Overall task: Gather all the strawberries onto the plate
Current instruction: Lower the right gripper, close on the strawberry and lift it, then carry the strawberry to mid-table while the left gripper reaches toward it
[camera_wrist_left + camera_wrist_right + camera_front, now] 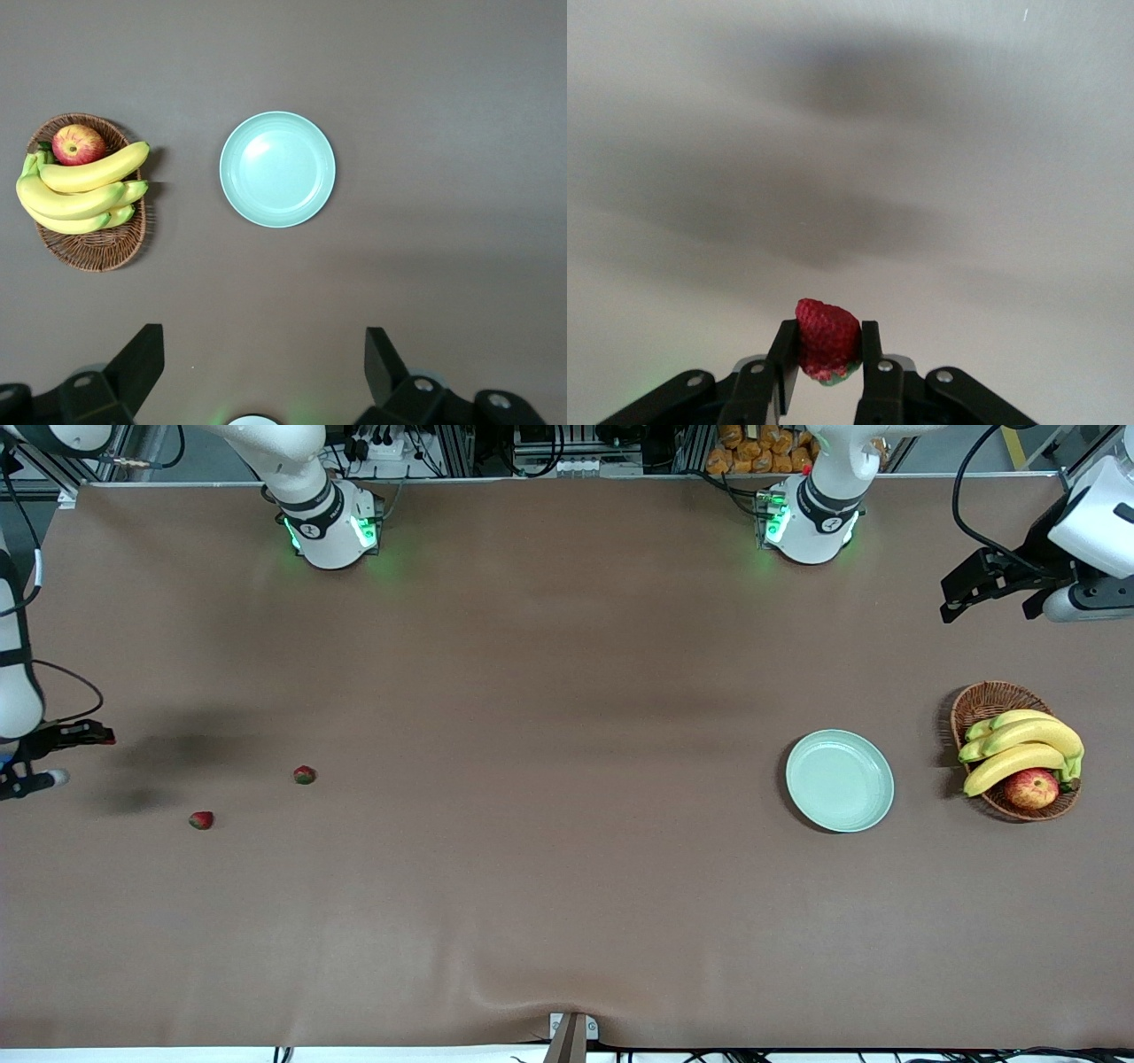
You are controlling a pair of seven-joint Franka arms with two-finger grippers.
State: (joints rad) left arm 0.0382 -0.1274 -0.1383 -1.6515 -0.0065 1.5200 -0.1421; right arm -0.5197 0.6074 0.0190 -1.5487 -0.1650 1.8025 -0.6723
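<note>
Free room around the pale mint-green round plate (839, 780)
Brown tabltop bare on most sides; brown wicker fruit basket (985, 701) stands beside it, apart.

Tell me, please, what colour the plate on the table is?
The plate is a plain, glossy pale mint green, seen best in the left wrist view.

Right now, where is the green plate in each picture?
Front view: the plate lies beside the basket, toward the left arm's end of the table.
Left wrist view: the plate shows near the middle, beside the basket.
Right wrist view: not in it.
Shared landmark: the basket.
</note>
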